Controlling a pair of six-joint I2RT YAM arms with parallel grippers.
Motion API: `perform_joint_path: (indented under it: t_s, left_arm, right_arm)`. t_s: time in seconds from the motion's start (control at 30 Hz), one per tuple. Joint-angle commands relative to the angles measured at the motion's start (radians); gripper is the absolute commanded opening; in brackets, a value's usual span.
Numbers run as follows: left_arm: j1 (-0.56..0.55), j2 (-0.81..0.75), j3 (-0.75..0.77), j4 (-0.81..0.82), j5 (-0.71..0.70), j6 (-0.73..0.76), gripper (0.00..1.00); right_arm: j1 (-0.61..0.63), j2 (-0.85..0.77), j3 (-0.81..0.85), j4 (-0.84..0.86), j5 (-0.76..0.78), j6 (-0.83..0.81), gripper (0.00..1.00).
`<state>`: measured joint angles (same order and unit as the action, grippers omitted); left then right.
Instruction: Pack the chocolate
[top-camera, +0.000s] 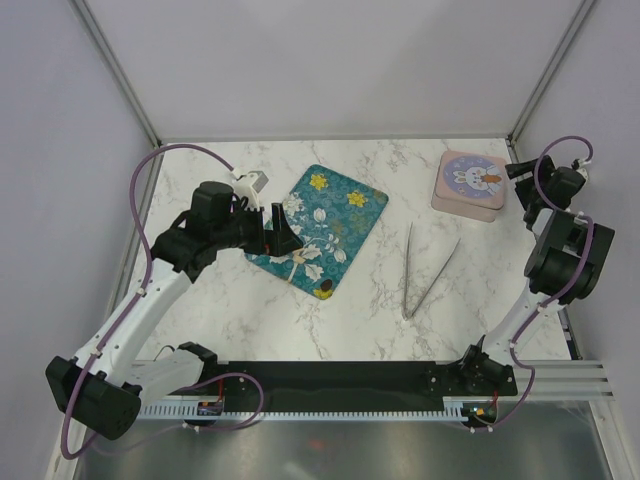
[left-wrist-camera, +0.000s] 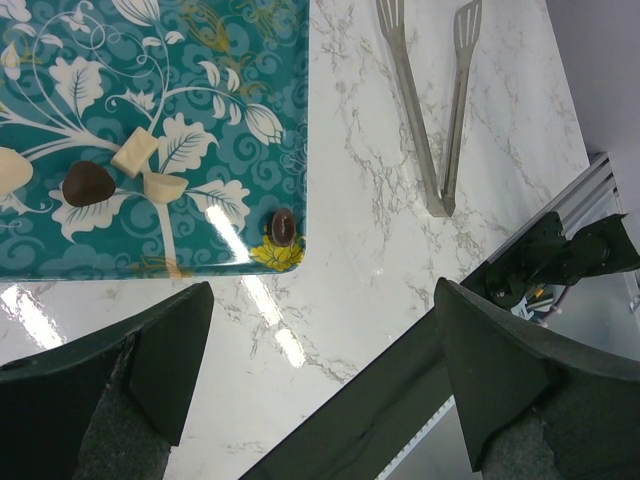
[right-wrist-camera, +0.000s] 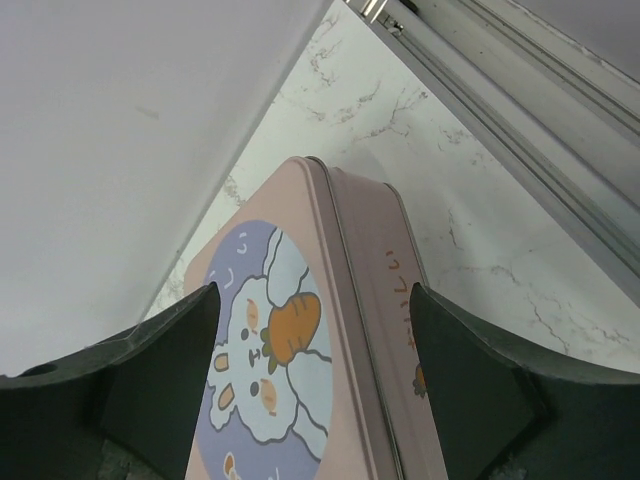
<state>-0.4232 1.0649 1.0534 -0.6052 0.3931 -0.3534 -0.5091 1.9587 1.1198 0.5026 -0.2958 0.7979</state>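
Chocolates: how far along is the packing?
Nothing looks packed yet. The chocolates lie on the tray, and the tin has its lid on. In hand: the left gripper hangs open by the tray's corner, the right gripper open, facing the tin. Left: opening the tin and moving every piece; the tongs lie untouched.

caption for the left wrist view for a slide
Open left gripper near teal tray holding chocolates, tongs lying beside

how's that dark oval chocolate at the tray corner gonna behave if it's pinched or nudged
The chocolate looks rounded and glossy, so it may roll or slip when pinched. It is tiny, so probably light. It sits right at the edge of the shiny tray, so a nudge might slide it off.
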Motion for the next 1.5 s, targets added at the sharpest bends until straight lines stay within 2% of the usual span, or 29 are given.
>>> perform_joint_path:
  t_s: [0.0,0.1,0.2,0.37,0.5,0.63,0.73,1.03,1.13,1.37,1.4,1.47]
  left_arm:
    - [-0.003,-0.013,-0.004,0.001,-0.028,0.054,1.0]
    - [-0.002,-0.005,-0.003,0.002,-0.027,0.059,1.0]
    - [-0.003,0.004,-0.001,0.002,-0.023,0.063,1.0]
    - [-0.002,0.004,-0.01,0.005,-0.025,0.067,1.0]
    - [-0.002,0.001,-0.016,0.008,-0.02,0.062,1.0]
    - [-0.002,-0.005,-0.016,0.008,-0.019,0.06,1.0]
    - [-0.002,-0.013,-0.018,0.007,-0.022,0.059,1.0]
    - [-0.002,-0.008,-0.006,0.015,-0.02,0.051,1.0]
    - [-0.002,0.027,0.06,0.048,-0.005,0.044,1.0]
    - [-0.003,0.217,0.157,0.319,0.038,-0.033,0.93]
    - [-0.002,0.268,0.158,0.429,0.035,-0.048,0.92]
    - [-0.003,0.328,0.157,0.545,0.046,-0.094,0.89]
  right_arm:
    - [0.007,0.034,0.11,-0.16,-0.032,-0.117,0.85]
    - [0.011,0.078,0.165,-0.211,-0.074,-0.137,0.86]
    - [0.02,0.111,0.199,-0.248,-0.092,-0.17,0.92]
    - [0.037,0.157,0.218,-0.3,-0.105,-0.206,0.93]
    - [0.053,0.169,0.196,-0.309,-0.111,-0.239,0.89]
    - [0.058,0.16,0.146,-0.261,-0.129,-0.255,0.77]
    - [0.057,0.144,0.112,-0.236,-0.128,-0.252,0.74]
    - [0.053,0.1,0.161,-0.229,-0.167,-0.213,0.88]
    - [0.057,0.103,0.189,-0.242,-0.183,-0.21,0.89]
    - [0.086,0.105,0.134,-0.201,-0.227,-0.262,0.81]
    - [0.096,0.097,0.123,-0.187,-0.235,-0.269,0.79]
    - [0.104,0.097,0.114,-0.162,-0.247,-0.281,0.78]
